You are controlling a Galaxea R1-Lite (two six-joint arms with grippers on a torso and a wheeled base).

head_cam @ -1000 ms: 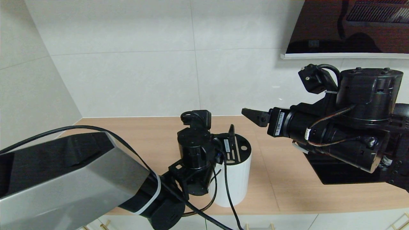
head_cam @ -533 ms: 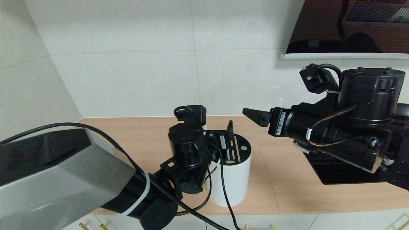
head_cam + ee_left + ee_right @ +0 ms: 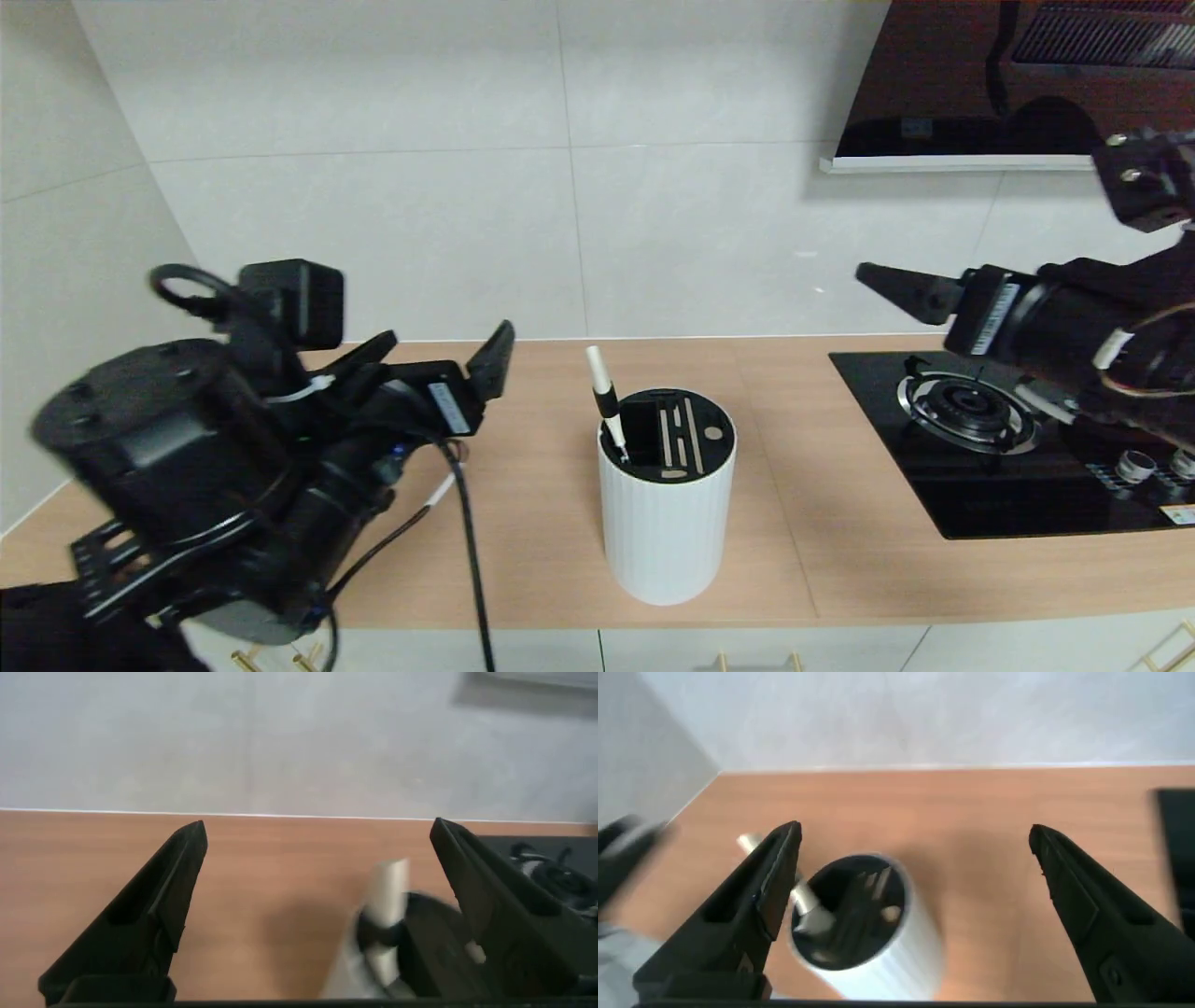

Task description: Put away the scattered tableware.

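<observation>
Left hand [image 3: 446,336] spread, apart from utensil [image 3: 605,397] standing in holder [image 3: 667,532].

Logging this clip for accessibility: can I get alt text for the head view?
A white holder stands on the counter with one black-and-white utensil handle sticking up from it. The open left hand hangs to its left, and the right hand is up near the stove.

The holder [image 3: 666,532] stands near the worktop's [image 3: 803,541] front edge, a utensil [image 3: 603,397] in its left side. The hob [image 3: 990,490] lies at the right end.
</observation>
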